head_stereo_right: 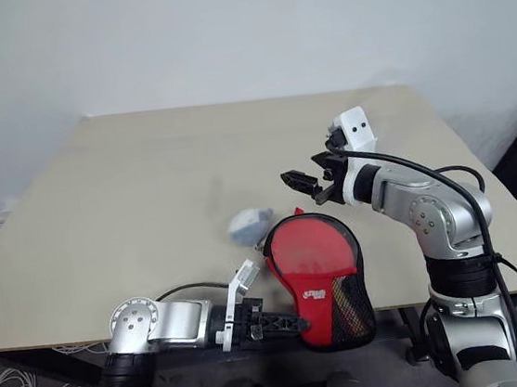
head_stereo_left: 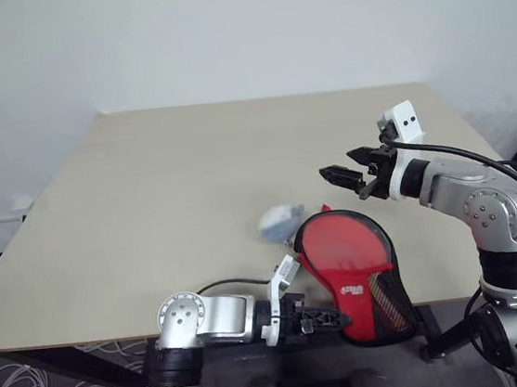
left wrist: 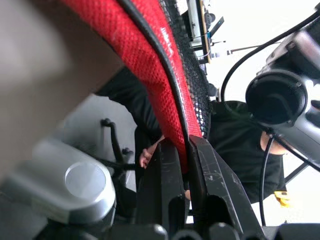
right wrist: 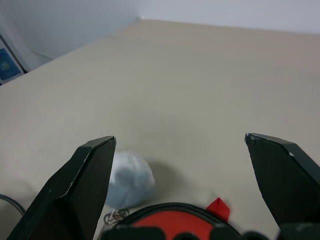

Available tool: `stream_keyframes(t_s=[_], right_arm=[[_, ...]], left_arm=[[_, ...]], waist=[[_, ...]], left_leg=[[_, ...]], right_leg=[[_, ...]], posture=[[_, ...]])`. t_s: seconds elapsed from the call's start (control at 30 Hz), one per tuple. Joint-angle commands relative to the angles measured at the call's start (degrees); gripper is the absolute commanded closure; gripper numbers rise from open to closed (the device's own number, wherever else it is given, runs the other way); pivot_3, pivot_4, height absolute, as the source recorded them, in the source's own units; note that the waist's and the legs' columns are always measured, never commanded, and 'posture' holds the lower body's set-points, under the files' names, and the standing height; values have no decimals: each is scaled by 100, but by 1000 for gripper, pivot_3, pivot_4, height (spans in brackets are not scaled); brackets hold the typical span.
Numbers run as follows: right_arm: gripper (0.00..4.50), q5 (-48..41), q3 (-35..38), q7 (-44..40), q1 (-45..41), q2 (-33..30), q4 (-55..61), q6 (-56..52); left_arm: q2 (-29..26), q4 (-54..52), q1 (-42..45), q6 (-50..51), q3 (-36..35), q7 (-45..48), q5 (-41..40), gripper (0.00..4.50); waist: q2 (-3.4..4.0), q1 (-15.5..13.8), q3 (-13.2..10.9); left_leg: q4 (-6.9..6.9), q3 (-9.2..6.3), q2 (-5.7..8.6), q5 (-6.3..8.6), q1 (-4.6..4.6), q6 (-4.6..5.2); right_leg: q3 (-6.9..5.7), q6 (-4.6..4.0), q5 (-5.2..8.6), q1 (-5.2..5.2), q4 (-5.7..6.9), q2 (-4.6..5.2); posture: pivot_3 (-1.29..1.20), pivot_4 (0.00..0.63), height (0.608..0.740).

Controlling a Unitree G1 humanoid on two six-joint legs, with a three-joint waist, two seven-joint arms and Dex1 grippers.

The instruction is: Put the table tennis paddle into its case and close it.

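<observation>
Beige table [head_stereo_left: 147, 197]: one case [head_stereo_left: 356, 271] gripped by left hand [head_stereo_left: 333, 318]; right hand [head_stereo_left: 354, 169] spread wide.

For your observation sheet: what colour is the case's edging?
Black, around the red case; clearest in the left wrist view.

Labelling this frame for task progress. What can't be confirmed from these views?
- Paddle: hidden if inside; the red case shows no bat or handle in the head views.
- Zip: too small to tell whether open or closed in the head views; the left wrist view is too close to help.
- Grey-blue lump: what it is cannot be made out; the right pincer partly blocks it.
- Left pincer: its grip on the case edge is clear, but the rest of the case is cut off.
</observation>
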State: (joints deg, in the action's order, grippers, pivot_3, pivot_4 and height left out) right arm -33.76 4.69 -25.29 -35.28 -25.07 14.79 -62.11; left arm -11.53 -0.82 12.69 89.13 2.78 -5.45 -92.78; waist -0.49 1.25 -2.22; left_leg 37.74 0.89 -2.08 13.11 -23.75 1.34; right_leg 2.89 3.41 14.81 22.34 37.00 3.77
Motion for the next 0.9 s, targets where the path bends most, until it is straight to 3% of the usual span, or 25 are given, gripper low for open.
stream_keyframes(t_s=[0.03,0.2,0.9], right_arm=[[0,-135,197,44,-110,-17,251,-37],[0,-150,183,87,-135,22,249,-76],[0,-94,139,143,-242,140,124,48]], left_arm=[[-243,-365,-141,-524,493,-552,-1107,4452],[-757,-562,-224,-1368,1105,-1106,-1999,4482],[-1318,-677,16,-1965,1504,-971,-2022,4482]], waist=[[0,1,0],[1,-1,0],[2,1,0]], left_leg=[[0,2,0,0,0,0],[0,2,1,0,0,-1],[-3,9,3,-1,0,-2]], right_leg=[[1,0,0,1,0,1],[0,-3,1,0,-1,3],[-2,-3,2,2,-4,3]], posture=[[0,0,740],[0,0,740],[0,0,740]])
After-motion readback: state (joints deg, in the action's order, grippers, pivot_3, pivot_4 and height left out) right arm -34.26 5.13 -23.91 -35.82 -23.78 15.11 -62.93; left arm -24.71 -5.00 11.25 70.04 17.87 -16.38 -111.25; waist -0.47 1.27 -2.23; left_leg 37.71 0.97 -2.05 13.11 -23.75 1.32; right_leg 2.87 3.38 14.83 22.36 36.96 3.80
